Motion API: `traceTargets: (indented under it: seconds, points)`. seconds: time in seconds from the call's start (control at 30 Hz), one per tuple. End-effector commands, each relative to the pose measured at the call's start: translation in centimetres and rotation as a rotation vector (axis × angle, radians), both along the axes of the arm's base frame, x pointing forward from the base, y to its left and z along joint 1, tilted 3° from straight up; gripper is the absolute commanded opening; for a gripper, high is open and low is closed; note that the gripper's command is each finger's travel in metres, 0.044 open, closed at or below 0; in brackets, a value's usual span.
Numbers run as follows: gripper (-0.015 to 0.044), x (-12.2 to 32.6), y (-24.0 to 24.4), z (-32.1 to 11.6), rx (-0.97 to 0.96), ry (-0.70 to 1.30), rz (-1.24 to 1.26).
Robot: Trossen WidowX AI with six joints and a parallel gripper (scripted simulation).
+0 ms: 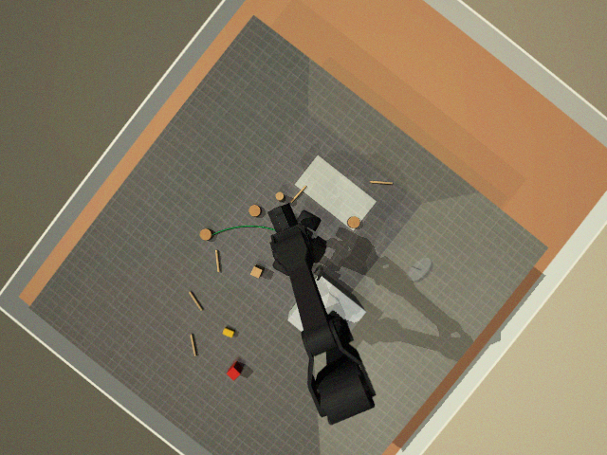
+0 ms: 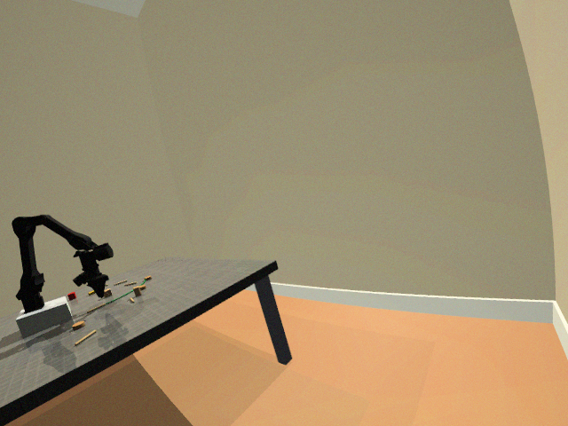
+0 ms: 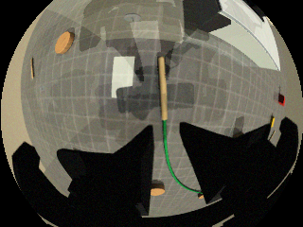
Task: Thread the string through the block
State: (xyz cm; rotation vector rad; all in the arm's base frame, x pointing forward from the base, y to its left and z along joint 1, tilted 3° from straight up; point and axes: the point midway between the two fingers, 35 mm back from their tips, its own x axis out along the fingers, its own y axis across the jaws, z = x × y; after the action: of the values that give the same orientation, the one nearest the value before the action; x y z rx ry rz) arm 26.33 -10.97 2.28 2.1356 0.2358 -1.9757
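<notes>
The string's stick (image 2: 96,308) (image 3: 163,90) lies on the table beyond the fingertips; the arm hides it in the top view. The green string (image 1: 245,227) (image 2: 121,297) (image 3: 170,167) curves from it to the round button (image 1: 206,234) (image 2: 146,278). My gripper (image 2: 101,295) (image 3: 166,128) is partly open and empty, above the table, with the string's stick end showing across the gap between its fingertips in the wrist view. The wooden block (image 1: 256,271) (image 2: 107,292) stands on the table beside the arm. Its hole cannot be made out now.
Round wooden pieces (image 1: 254,210) (image 1: 280,196) (image 1: 354,222) and loose sticks (image 1: 299,193) (image 1: 380,182) (image 1: 217,261) lie around. More sticks lie near the yellow block (image 1: 228,332) and red block (image 1: 233,371). The white base box (image 1: 295,318) is under the arm.
</notes>
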Motion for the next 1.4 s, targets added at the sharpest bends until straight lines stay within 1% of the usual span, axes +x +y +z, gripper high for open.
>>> traceTargets:
  seconds: [0.0, 0.63, 0.87, 1.03, 1.37]
  points:
    - [0.0124, -0.1, 0.1, -0.8, 0.006, 0.003, -0.005]
    - [0.0124, 0.0, 0.1, -3.8, 0.006, 0.003, -0.005]
    - [0.0124, 0.0, 0.1, -3.9, 0.006, 0.004, -0.005]
    - [0.0, 0.0, 0.0, -3.8, 0.002, 0.004, 0.0]
    - [0.0, 0.0, 0.0, -3.6, 0.002, 0.004, 0.0]
